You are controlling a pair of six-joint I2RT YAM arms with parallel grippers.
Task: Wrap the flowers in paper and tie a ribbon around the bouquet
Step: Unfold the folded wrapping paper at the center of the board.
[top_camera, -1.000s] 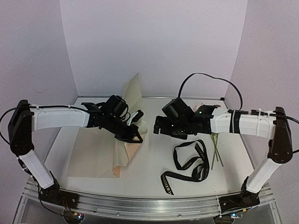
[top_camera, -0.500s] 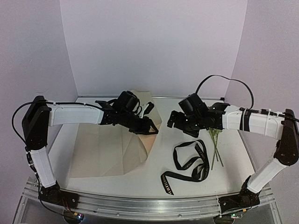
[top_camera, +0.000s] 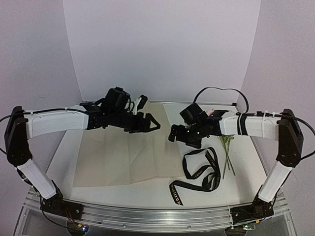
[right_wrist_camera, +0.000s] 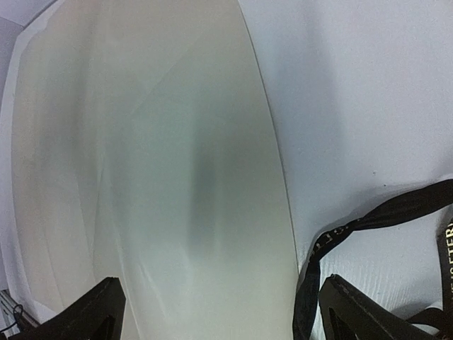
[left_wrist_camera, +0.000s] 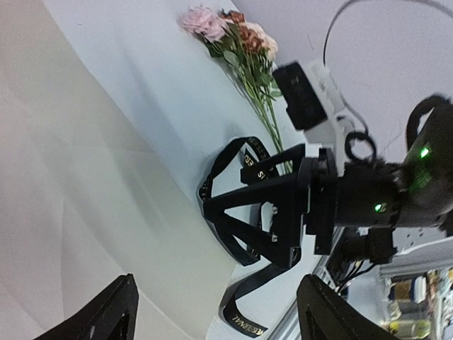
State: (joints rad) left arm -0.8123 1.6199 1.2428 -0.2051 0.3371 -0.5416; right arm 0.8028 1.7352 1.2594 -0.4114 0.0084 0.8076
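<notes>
The white table [top_camera: 147, 195] fills the lower half of the top view, with pale purple walls [top_camera: 162, 49] behind it and at both sides. The paper [top_camera: 118, 157] is the biggest thing on it. It lies flat, left of the middle, with soft fold lines across it. Its long side runs left to right and its far edge comes close to the back wall. The left arm [top_camera: 54, 123] reaches in from the left and hides part of the paper's upper edge. The left gripper [top_camera: 150, 124] hangs over the paper's upper right part. Its fingers are spread wide and have nothing between them. The right arm [top_camera: 256, 125] reaches in from the right. The right gripper [top_camera: 174, 135] is over the paper's right edge. Its fingers are spread wide too, and they hold nothing. I cannot tell if either one touches the paper. The ribbon [top_camera: 174, 193] lies on the bare table just right of the paper, at lower middle. It makes a loose loop, and one end trails down toward the near edge. The flowers [top_camera: 226, 155] lie just right of the ribbon. The thin stems run up and down the picture, with the cut ends at the bottom. The right arm crosses over them and hides the tops in this view. The left wrist view shows pink, cream and brown blooms at the far end.
</notes>
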